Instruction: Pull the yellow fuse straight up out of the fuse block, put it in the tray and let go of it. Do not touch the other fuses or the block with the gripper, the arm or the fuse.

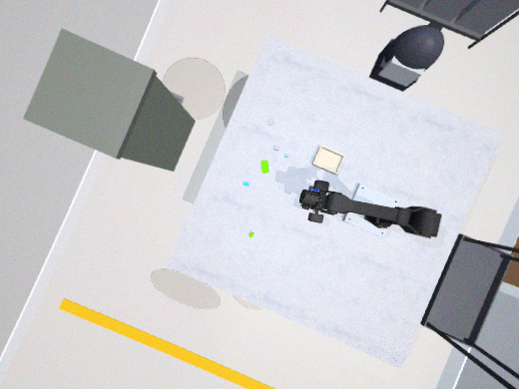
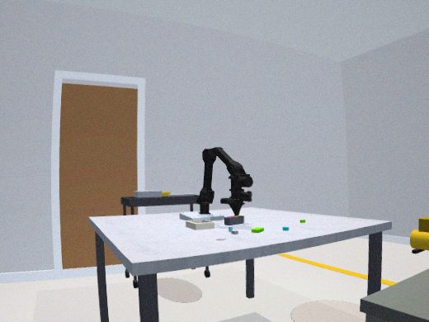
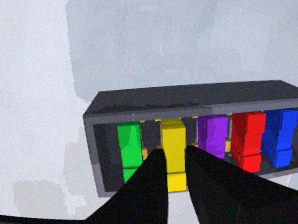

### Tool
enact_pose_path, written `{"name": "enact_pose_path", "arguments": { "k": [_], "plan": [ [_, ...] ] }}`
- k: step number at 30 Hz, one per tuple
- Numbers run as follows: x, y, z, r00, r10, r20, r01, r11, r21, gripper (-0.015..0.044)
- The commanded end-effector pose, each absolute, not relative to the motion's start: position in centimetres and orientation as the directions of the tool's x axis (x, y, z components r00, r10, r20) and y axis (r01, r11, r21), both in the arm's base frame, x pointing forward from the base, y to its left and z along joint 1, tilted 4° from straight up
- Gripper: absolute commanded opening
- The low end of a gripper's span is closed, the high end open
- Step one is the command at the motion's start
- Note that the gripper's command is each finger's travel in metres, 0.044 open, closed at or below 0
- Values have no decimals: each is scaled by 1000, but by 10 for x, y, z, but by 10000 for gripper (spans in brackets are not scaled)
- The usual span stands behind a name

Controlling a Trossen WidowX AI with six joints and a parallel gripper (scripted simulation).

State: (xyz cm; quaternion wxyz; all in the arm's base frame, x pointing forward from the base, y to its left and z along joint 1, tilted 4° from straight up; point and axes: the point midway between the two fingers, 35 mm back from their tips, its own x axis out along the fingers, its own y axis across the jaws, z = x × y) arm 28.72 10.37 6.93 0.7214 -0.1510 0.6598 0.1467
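The yellow fuse [image 3: 174, 137] stands in the dark fuse block [image 3: 190, 97] [image 2: 233, 221], between the green fuse [image 3: 130, 142] and the purple fuse [image 3: 214, 135]. My gripper [image 3: 173, 157] [image 2: 237, 214] points down over the block and is shut on the yellow fuse, one fingertip at each side. How deep the fuse sits in its slot I cannot tell. The right finger is close to the purple fuse; whether they touch is unclear. The beige tray [image 1: 328, 160] [image 2: 201, 225] is empty. In the top view the arm hides nearly all of the block.
A red fuse [image 3: 247, 140] and a blue fuse [image 3: 280, 137] [image 1: 314, 190] stand farther along the block. A bright green piece [image 1: 264, 167] [image 2: 257, 229] and several small pieces lie on the table. The arm's pale base plate [image 1: 366, 192] is behind the block.
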Motion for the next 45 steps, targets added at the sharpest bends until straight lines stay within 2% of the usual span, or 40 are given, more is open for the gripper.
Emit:
{"name": "enact_pose_path", "arguments": {
  "k": [1, 45],
  "plan": [
    [288, 104, 73, 90, 13, -996, -410, 912, -25, 0],
    [286, 104, 94, 91, 11, -996, -408, 912, -27, 0]
  ]
}}
